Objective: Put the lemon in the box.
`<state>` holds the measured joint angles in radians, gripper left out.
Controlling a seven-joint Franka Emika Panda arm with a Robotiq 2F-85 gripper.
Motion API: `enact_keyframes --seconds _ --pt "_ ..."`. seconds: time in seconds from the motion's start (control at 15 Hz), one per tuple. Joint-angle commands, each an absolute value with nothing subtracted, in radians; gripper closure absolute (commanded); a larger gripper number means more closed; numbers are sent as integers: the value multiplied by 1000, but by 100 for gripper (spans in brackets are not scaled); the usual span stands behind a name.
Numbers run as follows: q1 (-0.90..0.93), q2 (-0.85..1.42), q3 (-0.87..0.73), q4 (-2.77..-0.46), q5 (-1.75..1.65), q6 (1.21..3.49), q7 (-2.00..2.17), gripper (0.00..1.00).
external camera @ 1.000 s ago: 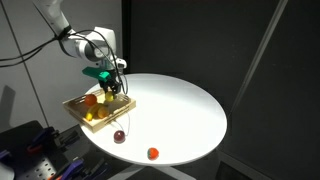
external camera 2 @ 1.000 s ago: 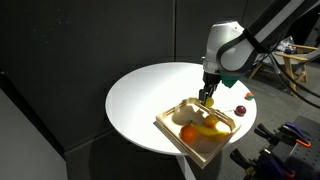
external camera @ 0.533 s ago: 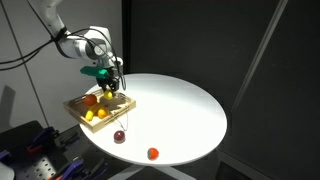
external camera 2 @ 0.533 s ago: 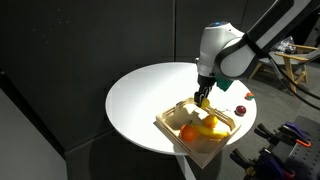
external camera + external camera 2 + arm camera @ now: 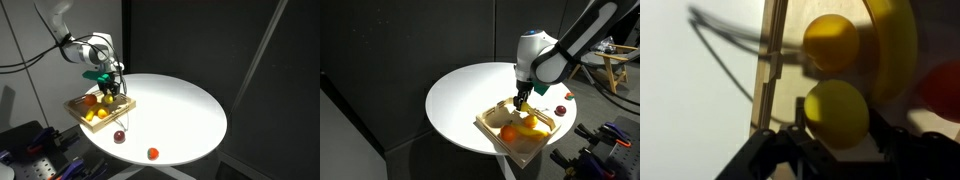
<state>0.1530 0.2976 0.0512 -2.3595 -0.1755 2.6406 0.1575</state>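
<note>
My gripper (image 5: 837, 132) is shut on the lemon (image 5: 837, 112), a pale yellow-green round fruit that shows between the two dark fingers in the wrist view. It hangs just over the box (image 5: 770, 70), a shallow tan wooden tray, close to one wall. In both exterior views the gripper (image 5: 112, 88) (image 5: 523, 100) is low over the box (image 5: 75, 108) (image 5: 485, 125); the lemon itself can be made out there. Inside the box lie a round yellow fruit (image 5: 830, 42), a long yellow fruit (image 5: 895, 50) and an orange one (image 5: 943, 90).
The box sits at the edge of a round white table (image 5: 180, 110) (image 5: 460, 100). A dark red ball (image 5: 119, 136) and an orange-red ball (image 5: 152, 153) lie on the table outside the box. Dark curtains stand behind.
The gripper has shifted a little sideways over the box, still holding the lemon. The fruits and the two balls have not moved.
</note>
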Motion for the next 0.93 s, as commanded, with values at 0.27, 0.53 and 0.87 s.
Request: enact_keyframes --seconds 0.27,0.53,0.87 --pt "157 340 36 -2321 -173 2651 158 7" --pt "155 324 39 -2327 -161 2639 159 0" --pt "161 268 33 -2367 -135 2619 219 0"
